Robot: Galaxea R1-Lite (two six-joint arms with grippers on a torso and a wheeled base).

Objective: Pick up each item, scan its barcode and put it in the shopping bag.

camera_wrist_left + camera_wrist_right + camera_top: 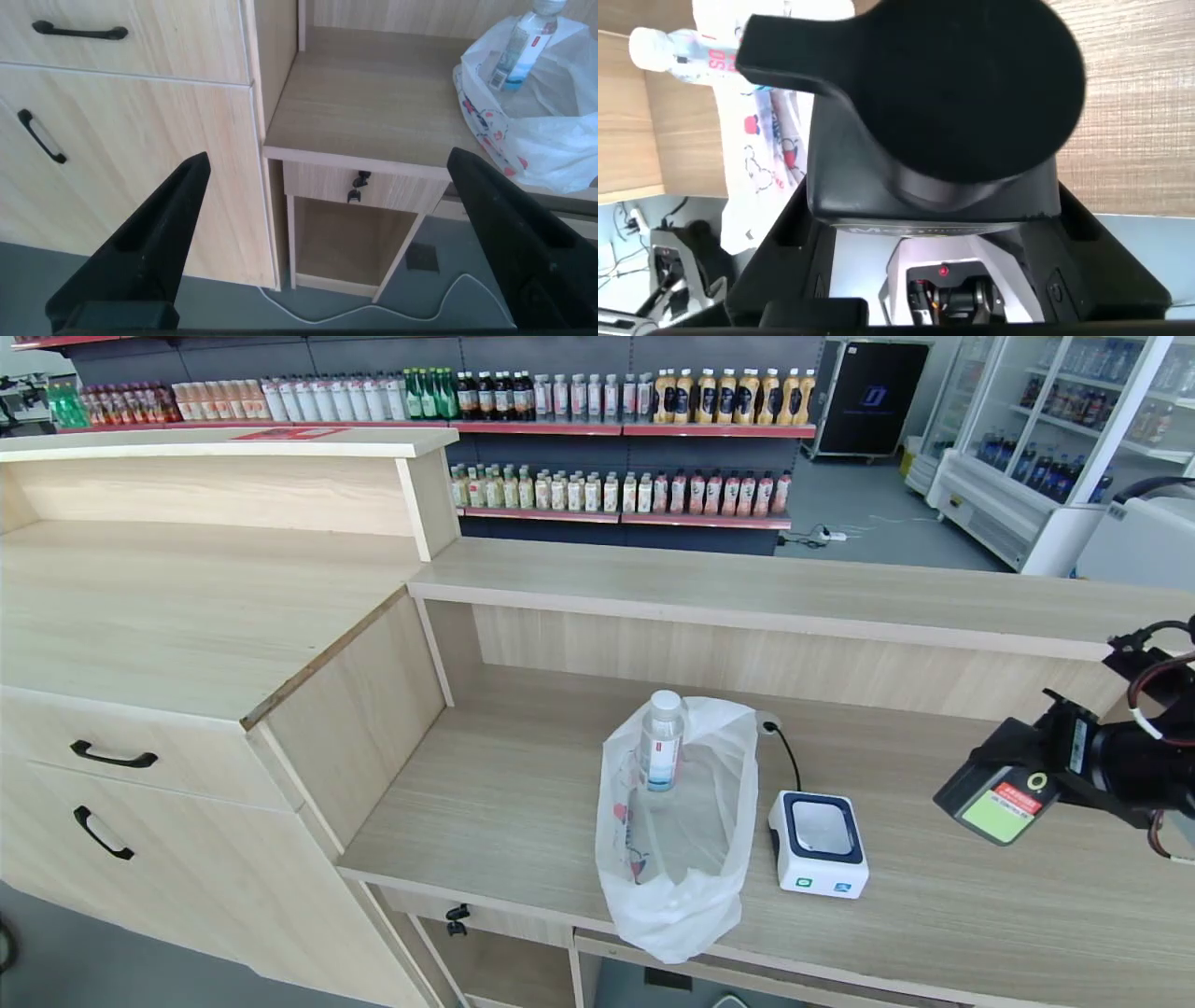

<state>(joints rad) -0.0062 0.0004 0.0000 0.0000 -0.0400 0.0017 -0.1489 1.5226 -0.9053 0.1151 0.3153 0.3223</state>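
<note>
A thin, translucent white shopping bag (686, 859) stands crumpled and open on a pale wood-grain counter (523, 784). A clear bottle (663, 742) with a white cap stands upright inside it. Just beside the bag sits a boxy white desktop scanner (817, 845). The right gripper (1074, 756), raised over the counter's right end, pinches a black item with a green and red label. The left gripper (327, 159), spread wide, is held high, facing the drawer fronts (140, 103). Shelves of bottles (616, 397) line the shop behind.
</note>
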